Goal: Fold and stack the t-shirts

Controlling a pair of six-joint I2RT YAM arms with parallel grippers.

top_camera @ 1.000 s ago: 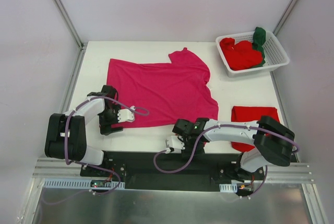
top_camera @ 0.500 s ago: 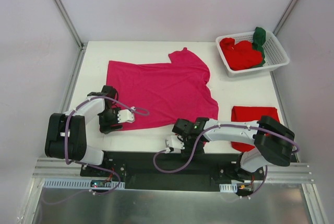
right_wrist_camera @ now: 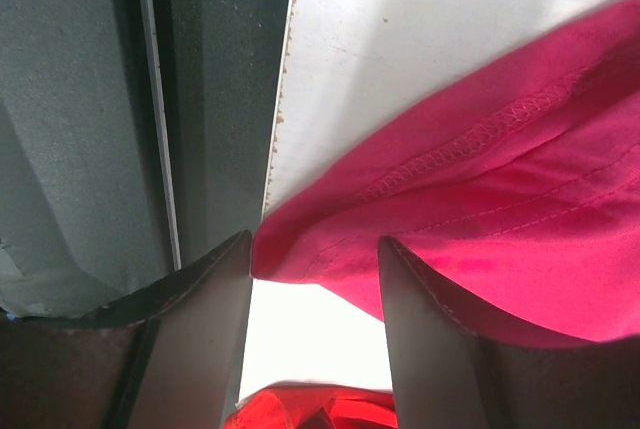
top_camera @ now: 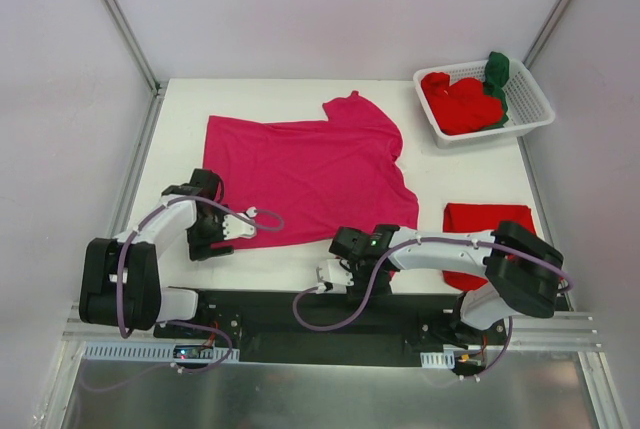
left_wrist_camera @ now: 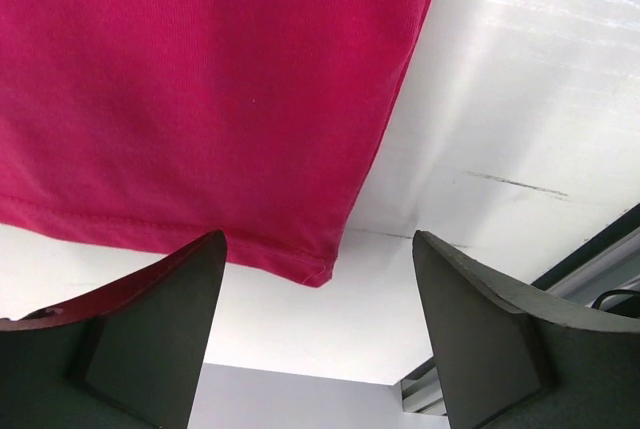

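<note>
From above: magenta t-shirt (top_camera: 300, 174) spread flat on table (top_camera: 180, 109), left gripper (top_camera: 232, 231) at its near-left hem, right gripper (top_camera: 335, 271) at the near-right; folded red t-shirt (top_camera: 480, 221) off to the right.

Left wrist: jaws wide apart, straddling the hem corner, gripping nothing.

Right wrist: part open at bunched hem; red cloth below, probably the folded one.

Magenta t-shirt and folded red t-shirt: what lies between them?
Top view: bare white table between magenta t-shirt and folded red t-shirt; the right arm crosses the near end.
</note>
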